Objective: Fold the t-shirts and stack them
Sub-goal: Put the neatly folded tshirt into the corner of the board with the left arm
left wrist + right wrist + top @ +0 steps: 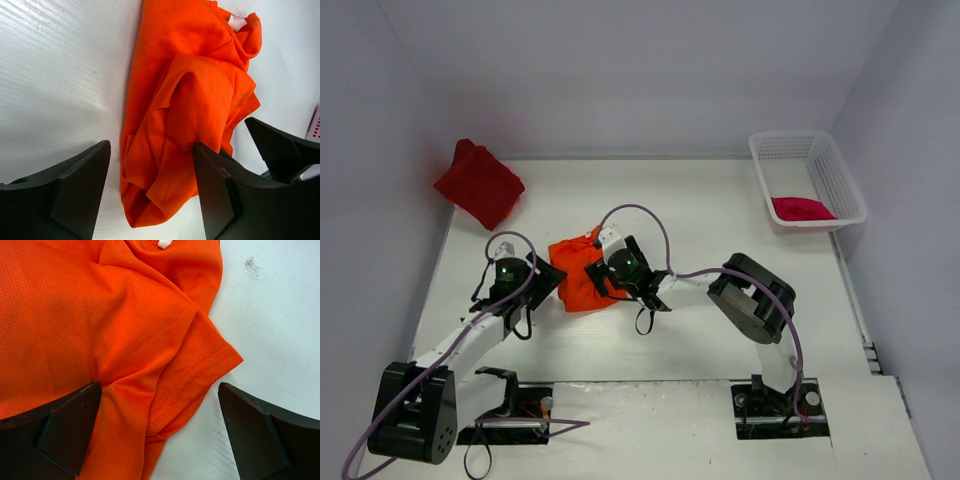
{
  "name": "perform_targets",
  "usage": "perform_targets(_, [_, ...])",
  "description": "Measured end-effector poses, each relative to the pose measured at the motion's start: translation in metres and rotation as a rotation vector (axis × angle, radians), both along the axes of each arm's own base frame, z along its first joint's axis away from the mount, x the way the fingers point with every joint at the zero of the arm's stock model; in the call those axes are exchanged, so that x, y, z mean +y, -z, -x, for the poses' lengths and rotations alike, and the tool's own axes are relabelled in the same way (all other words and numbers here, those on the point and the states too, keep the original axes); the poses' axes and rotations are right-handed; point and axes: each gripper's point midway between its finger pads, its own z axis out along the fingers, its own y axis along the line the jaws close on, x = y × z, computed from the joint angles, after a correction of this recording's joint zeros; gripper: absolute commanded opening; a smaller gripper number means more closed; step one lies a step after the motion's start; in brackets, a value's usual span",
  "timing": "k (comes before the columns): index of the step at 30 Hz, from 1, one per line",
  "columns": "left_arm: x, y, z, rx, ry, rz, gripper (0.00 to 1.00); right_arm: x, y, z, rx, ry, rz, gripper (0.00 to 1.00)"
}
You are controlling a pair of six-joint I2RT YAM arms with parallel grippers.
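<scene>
Jaws on both arms stand spread, and neither pair pinches cloth. Left gripper (150, 150) straddles the near end of the orange t-shirt (190, 100), with crumpled fabric filling most of the gap and lying against the inner face of one finger. Right gripper (160, 387) is set over a sleeve hem of the same shirt: one finger sits over fabric, the other over bare surface. In the overhead view the orange t-shirt (575, 280) lies bunched near the table's middle, slightly left, between the left gripper (542, 277) and the right gripper (595, 278), which flank it closely. A white neck label (236, 22) shows at its far end. The dark red t-shirt (478, 183) lies folded at the far left corner, overhanging the table edge beside the left wall. The crimson-pink t-shirt (802, 208) lies inside the white mesh basket (840, 180) at the far right corner. The table (700, 220) is white and smooth, with a small dark speck (250, 265) near the sleeve. Plain pale walls (640, 80) enclose the table on three sides.
</scene>
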Motion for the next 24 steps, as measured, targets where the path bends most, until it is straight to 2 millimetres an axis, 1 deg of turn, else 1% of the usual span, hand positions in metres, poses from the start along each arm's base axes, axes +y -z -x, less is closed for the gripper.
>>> perform_targets(4, [0.001,-0.006,0.002,-0.009,0.001,-0.002,0.61,0.0,0.0,0.0,0.005,0.002,0.001,1.0])
perform_targets(10, [0.006,-0.03,-0.004,-0.065,-0.018,0.004,0.61,0.003,0.0,0.002,0.007,0.002,-0.001,1.0])
perform_targets(13, [0.007,-0.036,-0.004,-0.084,-0.024,0.01,0.61,0.003,0.0,0.002,0.008,0.004,-0.003,1.0])
perform_targets(17, [0.007,-0.034,-0.004,-0.087,-0.03,0.02,0.61,0.003,0.0,0.002,0.008,0.005,-0.003,1.0])
perform_targets(24, [0.006,-0.015,-0.003,-0.046,-0.038,0.028,0.61,0.002,0.001,0.002,0.008,0.006,-0.002,1.0])
